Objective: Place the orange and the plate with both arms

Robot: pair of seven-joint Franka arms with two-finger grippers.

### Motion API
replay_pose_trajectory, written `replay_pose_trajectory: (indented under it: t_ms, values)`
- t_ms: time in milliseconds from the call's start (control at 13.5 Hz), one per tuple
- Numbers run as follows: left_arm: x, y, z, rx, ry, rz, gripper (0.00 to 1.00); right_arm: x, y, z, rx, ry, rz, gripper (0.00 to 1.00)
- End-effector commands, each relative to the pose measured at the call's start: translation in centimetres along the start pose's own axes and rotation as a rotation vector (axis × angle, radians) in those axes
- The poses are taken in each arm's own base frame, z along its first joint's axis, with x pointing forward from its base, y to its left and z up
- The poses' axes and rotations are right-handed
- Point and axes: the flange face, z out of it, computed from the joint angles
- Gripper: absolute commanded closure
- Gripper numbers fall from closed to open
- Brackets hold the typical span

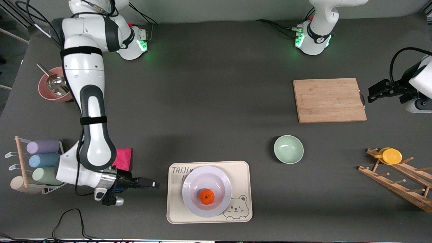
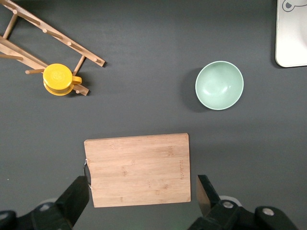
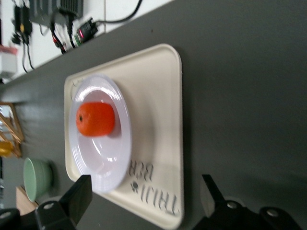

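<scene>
Right gripper (image 1: 153, 185) open beside tray (image 1: 175, 216) holding plate (image 1: 194, 206), orange (image 1: 207, 196).

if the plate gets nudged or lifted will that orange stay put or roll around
The orange is round, lying loose in the glossy plate, so it probably rolls if tilted. The raised rim would likely catch it. It looks firm, not fragile.

Front view: high, facing the robots' bases, whole counter (image 1: 216, 101).
Left wrist view: looks straight down, cutting board (image 2: 138, 169) close.
Right wrist view: low, sideways, tray (image 3: 158, 120) near.
Shared: green bowl (image 1: 288, 149) in all.
</scene>
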Motion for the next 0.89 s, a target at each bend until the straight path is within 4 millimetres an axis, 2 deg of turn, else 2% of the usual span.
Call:
replay_pose_trajectory:
  t_ms: [0,295,591,812]
  values:
    - [-0.3,0.2,-0.3,0.014,-0.003,0.015,0.00,-2.4,-0.4,-3.7,-0.083,-0.075,-0.015,0.00]
    - [-0.4,0.2,-0.4,0.014,-0.002,0.015,0.00,-4.8,-0.2,-7.6,-0.212,-0.129,-0.038,0.00]
    - [-0.4,0.2,-0.4,0.014,-0.002,0.015,0.00,-7.1,-3.5,-11.8,-0.475,-0.168,-0.027,0.00]
    - [-0.4,0.1,-0.3,0.014,-0.005,0.015,0.00,-8.6,-4.1,-14.8,-0.530,-0.228,-0.035,0.00]
